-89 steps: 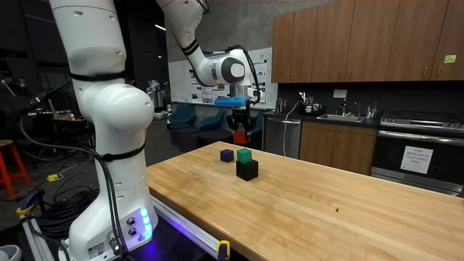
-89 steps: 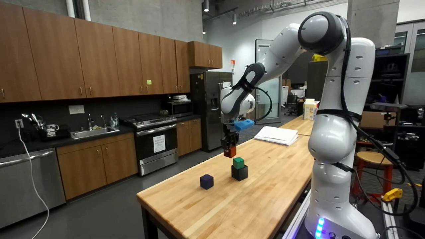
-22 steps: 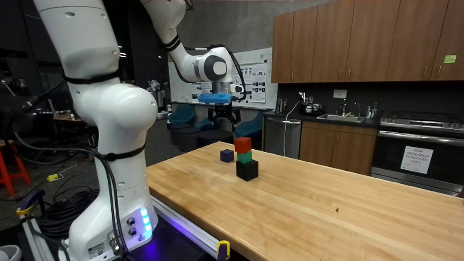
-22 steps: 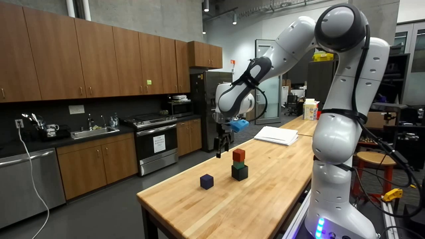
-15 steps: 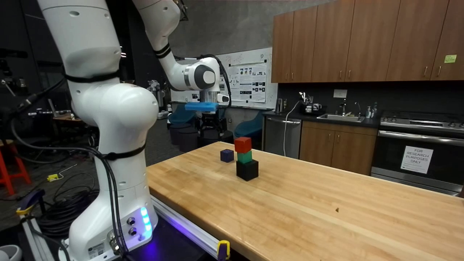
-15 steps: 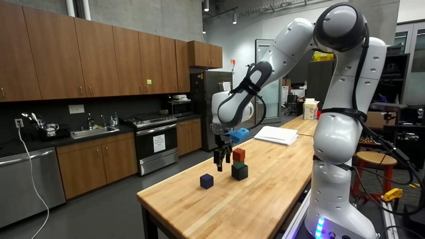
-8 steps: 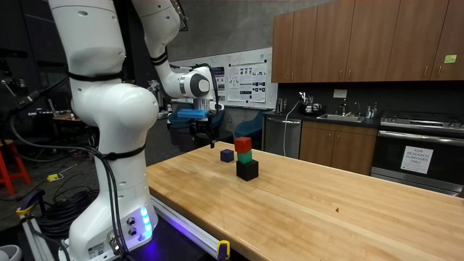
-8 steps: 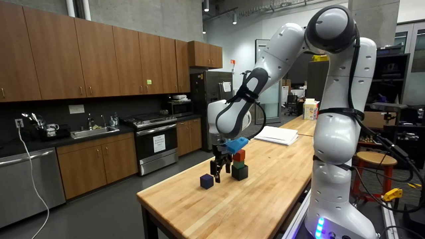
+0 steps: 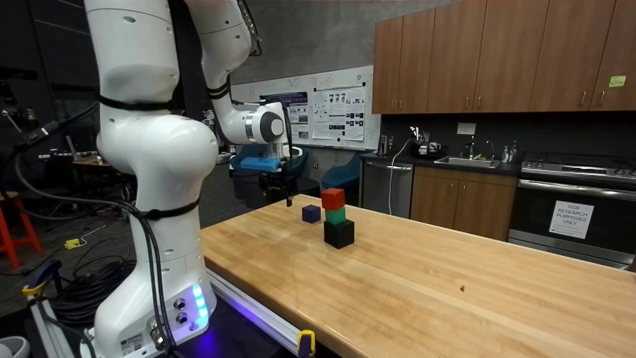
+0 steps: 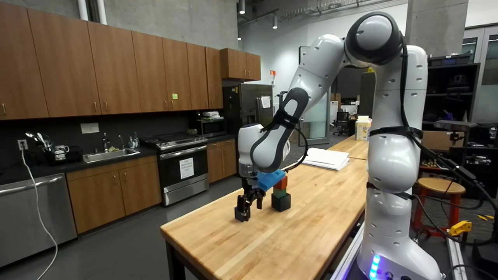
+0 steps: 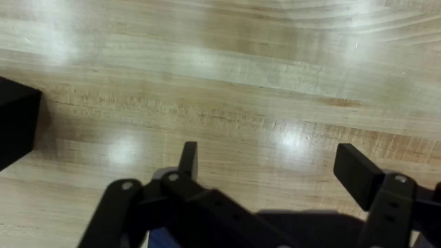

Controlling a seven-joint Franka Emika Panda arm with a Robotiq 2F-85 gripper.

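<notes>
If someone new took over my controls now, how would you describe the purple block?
On the wooden table, look for the stack of red, green and black blocks. Beside that stack, not touching it, sits the dark purple block, the only one not stacked.

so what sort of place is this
Probably a research lab's kitchen area: there's a robot arm, a sink, and an oven whose sign reads "FOR RESEARCH PURPOSES ONLY".
</notes>
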